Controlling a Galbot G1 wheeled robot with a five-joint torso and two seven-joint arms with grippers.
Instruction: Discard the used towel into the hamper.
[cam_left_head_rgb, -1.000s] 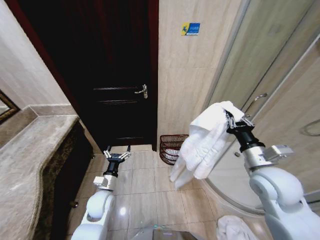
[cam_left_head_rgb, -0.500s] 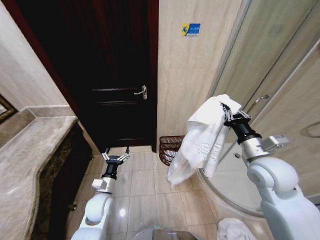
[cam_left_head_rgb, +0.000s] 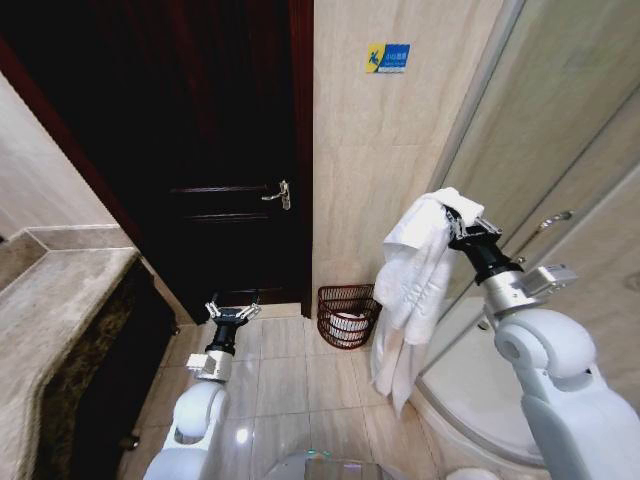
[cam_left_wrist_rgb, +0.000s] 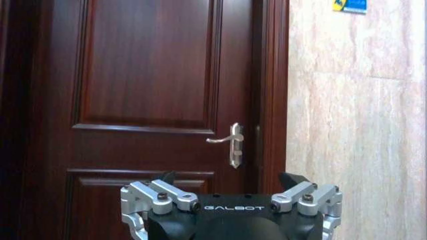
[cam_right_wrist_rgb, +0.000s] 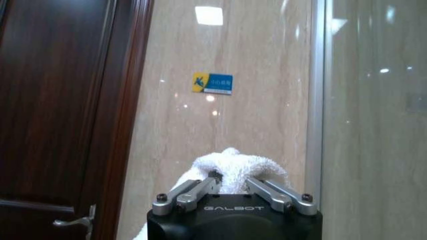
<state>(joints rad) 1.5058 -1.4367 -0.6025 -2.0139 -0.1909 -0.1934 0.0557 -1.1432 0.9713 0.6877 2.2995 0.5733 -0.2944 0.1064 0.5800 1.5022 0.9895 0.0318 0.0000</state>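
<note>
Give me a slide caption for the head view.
Right gripper holds white towel beside wire hamper.

One held towel (cam_left_head_rgb: 415, 270), one hamper (cam_left_head_rgb: 347, 314), two grippers: left gripper (cam_left_head_rgb: 232, 309), right gripper (cam_left_head_rgb: 463, 225). One dark door (cam_left_head_rgb: 220, 160), one door handle (cam_left_head_rgb: 278, 194), one blue sign (cam_left_head_rgb: 388, 57).

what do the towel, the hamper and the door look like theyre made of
Towel: white terry cloth, going by its nubby, looped surface and soft folds as it hangs from the right gripper.
Hamper: probably thin metal wire, dark reddish-brown; the floor shows through its open weave.
Door: likely dark stained wood with a satin sheen and raised panels.
</note>
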